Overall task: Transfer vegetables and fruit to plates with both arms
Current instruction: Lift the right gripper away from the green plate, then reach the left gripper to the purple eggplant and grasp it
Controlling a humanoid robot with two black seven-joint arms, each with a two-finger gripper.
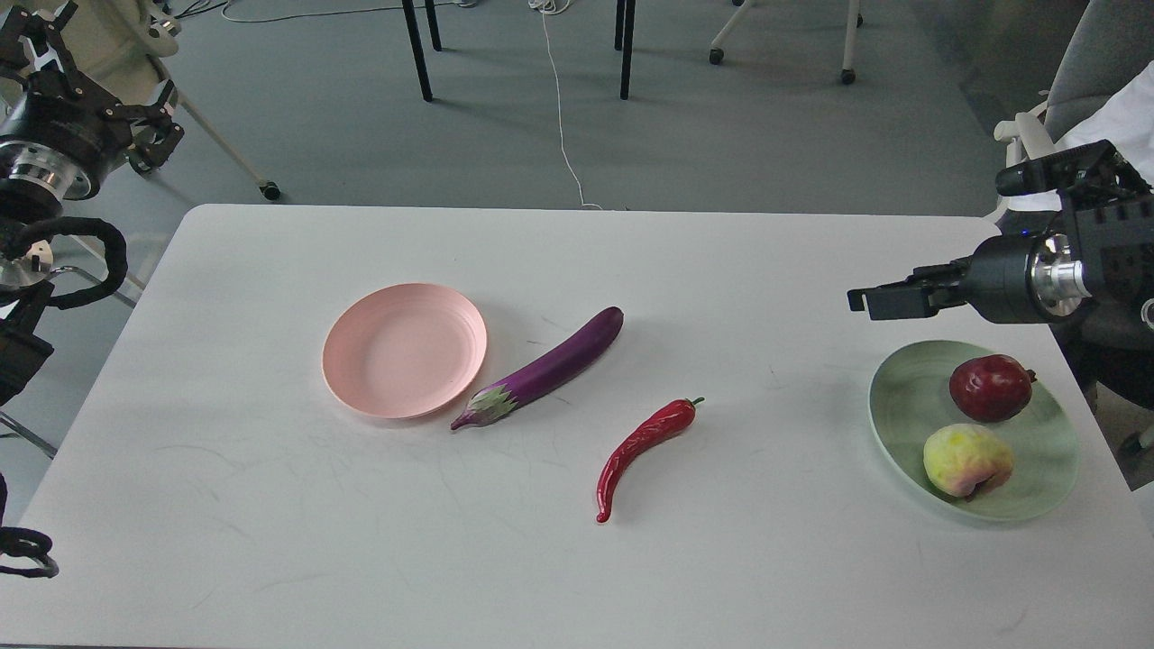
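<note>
Right gripper (864, 301): hung above the table just beyond the green plate's far rim, holding nothing; whether its fingers were parted could not be told.
Left gripper (54, 36): off the table, far left of the green plate, grip unreadable.
Green plate (902, 406): held pomegranate (990, 388) and yellow-green fruit (966, 460).
Chili pepper (642, 443): on the table, left of the green plate.
Eggplant (547, 368): farther left, its calyx beside the pink plate (404, 350).
</note>
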